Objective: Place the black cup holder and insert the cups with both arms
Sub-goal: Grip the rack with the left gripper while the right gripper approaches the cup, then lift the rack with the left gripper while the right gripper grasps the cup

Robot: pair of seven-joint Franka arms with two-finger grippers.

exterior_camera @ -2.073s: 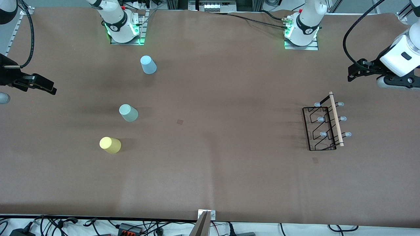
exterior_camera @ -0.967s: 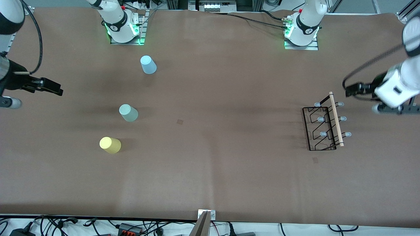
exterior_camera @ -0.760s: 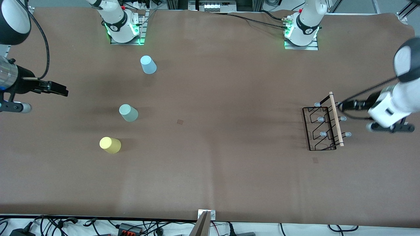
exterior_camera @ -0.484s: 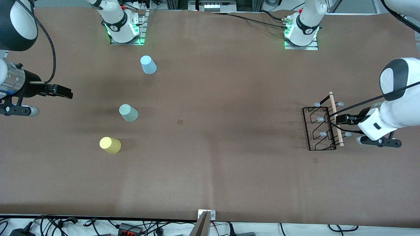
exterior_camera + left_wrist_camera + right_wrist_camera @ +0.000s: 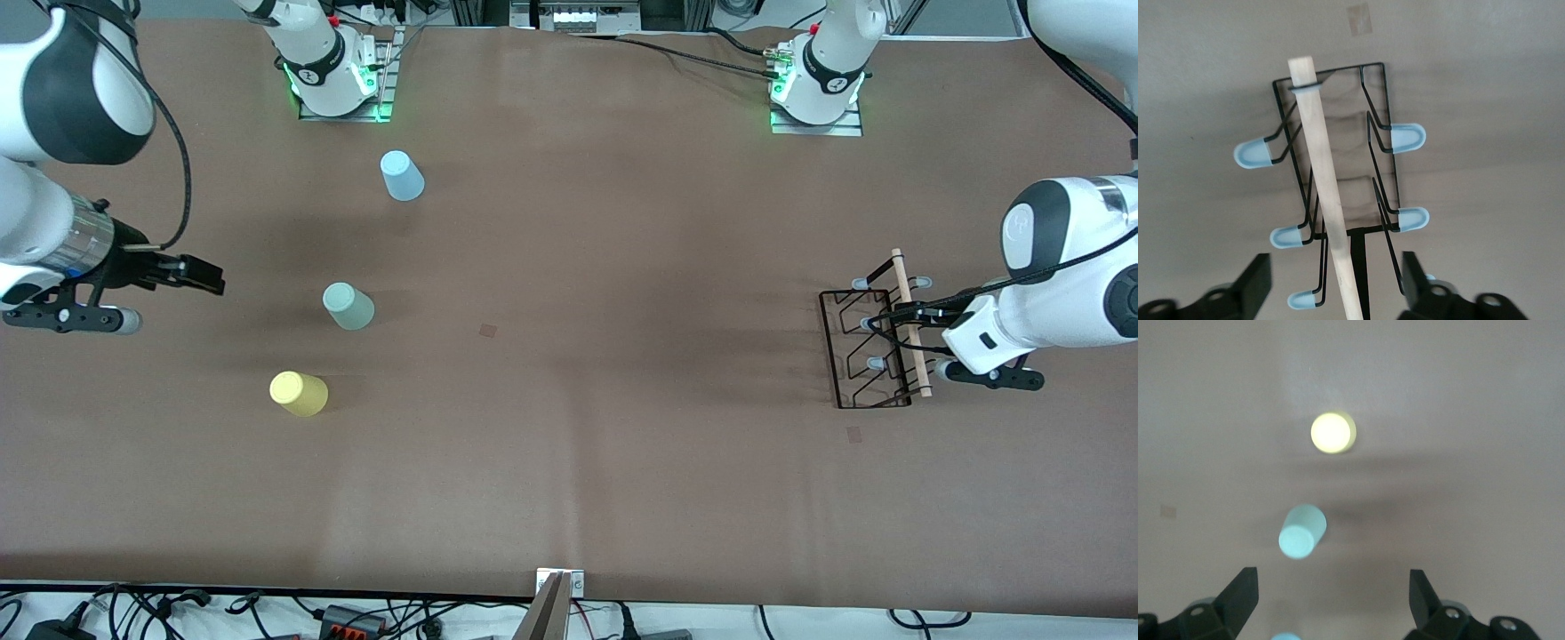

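The black cup holder [image 5: 864, 348] stands toward the left arm's end of the table, with its wooden rod [image 5: 910, 324] on top. My left gripper [image 5: 896, 316] is open over it. In the left wrist view the rod [image 5: 1325, 180] runs between the open fingers [image 5: 1257, 288] of the left gripper [image 5: 1337, 287], untouched. The light blue cup [image 5: 402, 175], pale green cup [image 5: 348, 306] and yellow cup [image 5: 299, 394] stand upside down toward the right arm's end. My right gripper [image 5: 203, 274] is open and empty, over the table beside the green cup. The right wrist view shows the yellow cup [image 5: 1333, 432] and green cup [image 5: 1302, 532] ahead of the right gripper [image 5: 1331, 597].
Two small tape marks lie on the brown table, one mid-table [image 5: 488, 330] and one near the holder [image 5: 854, 434]. The arm bases [image 5: 336, 76] [image 5: 818, 84] stand along the edge farthest from the front camera. Cables lie off the near edge.
My left gripper has swung in from the table's end and come over the holder's rod. My right gripper has moved in from the table's end toward the cups. Cups and holder have not moved.
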